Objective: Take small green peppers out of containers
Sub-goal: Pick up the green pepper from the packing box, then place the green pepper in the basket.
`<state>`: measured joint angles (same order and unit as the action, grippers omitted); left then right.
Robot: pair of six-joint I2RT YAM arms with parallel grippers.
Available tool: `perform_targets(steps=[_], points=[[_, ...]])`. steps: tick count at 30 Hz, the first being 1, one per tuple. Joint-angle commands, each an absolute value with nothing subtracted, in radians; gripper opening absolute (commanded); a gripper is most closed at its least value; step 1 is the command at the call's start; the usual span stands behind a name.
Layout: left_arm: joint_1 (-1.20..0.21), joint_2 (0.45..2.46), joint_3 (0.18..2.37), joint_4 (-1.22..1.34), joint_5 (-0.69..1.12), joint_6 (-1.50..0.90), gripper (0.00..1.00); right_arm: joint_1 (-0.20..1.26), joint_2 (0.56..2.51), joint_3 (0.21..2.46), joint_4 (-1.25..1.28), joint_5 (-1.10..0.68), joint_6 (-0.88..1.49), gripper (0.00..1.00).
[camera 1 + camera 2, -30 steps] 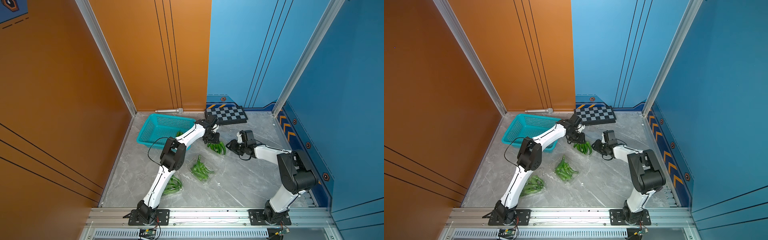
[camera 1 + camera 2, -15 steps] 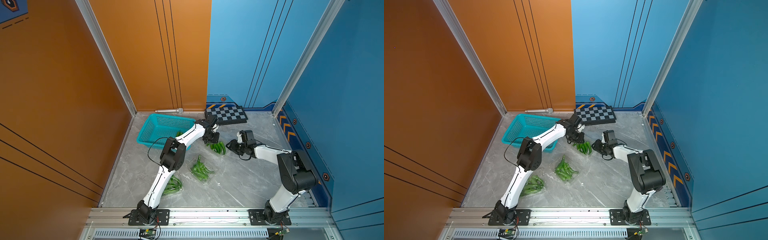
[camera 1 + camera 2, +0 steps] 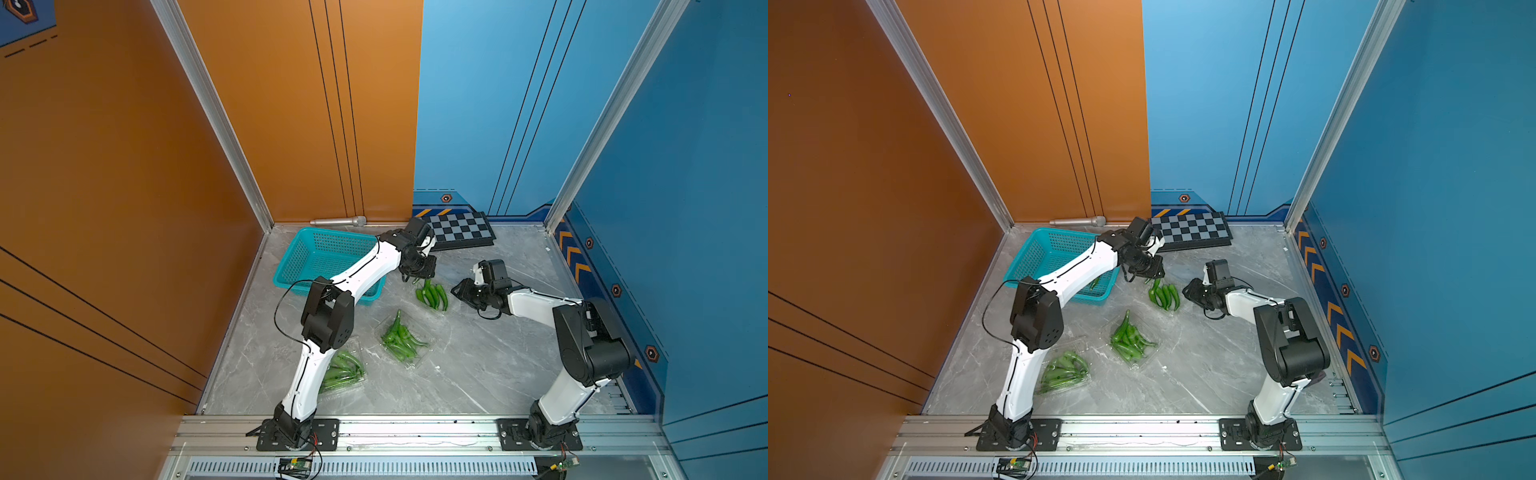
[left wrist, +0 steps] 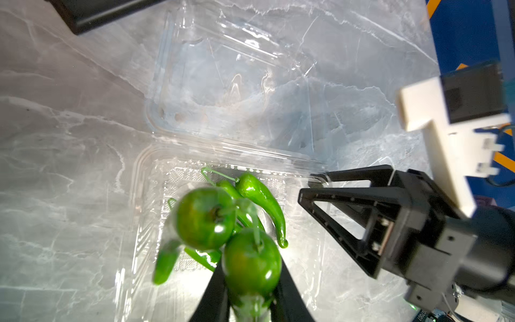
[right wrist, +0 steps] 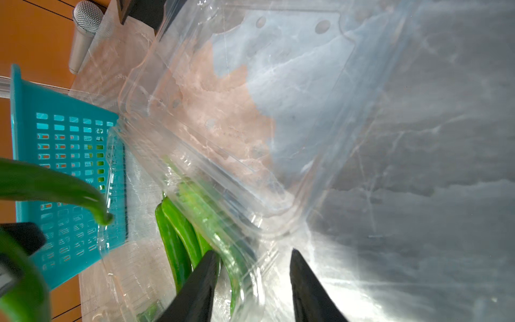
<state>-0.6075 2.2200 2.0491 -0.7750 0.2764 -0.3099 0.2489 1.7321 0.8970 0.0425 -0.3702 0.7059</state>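
Down by the near edge of the grey marble counter (image 3: 478,374), toward its left corner, a clear thin-plastic clamshell container (image 3: 364,361) lies full of slender, glossy small green peppers (image 3: 338,372), half hidden by the left arm. Mid-counter, a second clamshell (image 3: 1144,360) carries a heap, with one pepper poking toward the far edge.

Further in, here's the action. Over the third clamshell (image 4: 231,92), its lid folded flat open, the left hand (image 4: 250,262) has just narrowed from a wider spread and is now clamped on peppers! They hang clear of the box, stem ends up toward the wrist, long axes running down along the hand, pointed tips downward. So the extraction looks under way. A few stay behind, lying side by side, long axes roughly far edge to near edge.

The right hand (image 5: 253,252) is part open, jaws astride that clamshell's rim, and no firm pinch is visible. Beyond, in the far-left corner, the teal perforated plastic basket (image 3: 328,253) waits, probably the drop-off.
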Motion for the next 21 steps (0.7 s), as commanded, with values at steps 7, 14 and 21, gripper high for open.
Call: perform_targets(steps=[7, 14, 21], points=[[-0.54, 2.051, 1.978, -0.79, 0.265, -0.276, 0.07, 0.248, 1.736, 0.939, -0.02, -0.37, 0.665, 0.51], [-0.426, 1.872, 1.85, -0.789, 0.214, -0.25, 0.1, 0.247, 1.744, 0.943, -0.014, -0.37, 0.669, 0.51], [-0.235, 1.856, 1.732, -0.792, 0.199, -0.25, 0.11, 0.256, 1.764, 0.963, -0.017, -0.372, 0.672, 0.51]])
